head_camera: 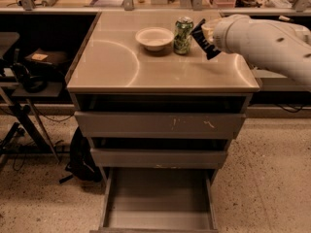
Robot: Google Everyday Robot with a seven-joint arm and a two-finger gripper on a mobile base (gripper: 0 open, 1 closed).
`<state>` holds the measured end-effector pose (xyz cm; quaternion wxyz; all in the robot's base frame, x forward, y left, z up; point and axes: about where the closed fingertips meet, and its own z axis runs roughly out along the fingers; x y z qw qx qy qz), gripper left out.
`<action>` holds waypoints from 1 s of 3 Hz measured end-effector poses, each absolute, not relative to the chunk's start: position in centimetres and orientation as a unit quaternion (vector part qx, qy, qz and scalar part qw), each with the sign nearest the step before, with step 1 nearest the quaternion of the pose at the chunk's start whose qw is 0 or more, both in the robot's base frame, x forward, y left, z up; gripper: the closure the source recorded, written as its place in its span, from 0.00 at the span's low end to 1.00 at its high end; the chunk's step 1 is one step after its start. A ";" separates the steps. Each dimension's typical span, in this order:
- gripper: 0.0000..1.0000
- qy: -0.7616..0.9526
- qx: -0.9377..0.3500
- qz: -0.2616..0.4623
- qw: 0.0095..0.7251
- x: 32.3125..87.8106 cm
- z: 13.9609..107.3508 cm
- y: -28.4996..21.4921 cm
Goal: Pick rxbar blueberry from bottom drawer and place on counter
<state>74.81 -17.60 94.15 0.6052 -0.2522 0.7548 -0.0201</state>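
The rxbar blueberry is a dark flat bar held tilted in the air over the right rear of the counter, just right of the green can. My gripper is at the end of the white arm, which reaches in from the right. It is shut on the bar, and the arm mostly hides it. The bottom drawer is pulled open below, showing a bare grey floor.
A white bowl stands on the counter left of the can. Two shut grey drawers with scuffed fronts sit above the open one. A black bag and a stand with cables are on the floor at left.
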 end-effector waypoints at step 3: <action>1.00 0.829 -0.281 -0.034 0.482 77.6 83.0 -18.8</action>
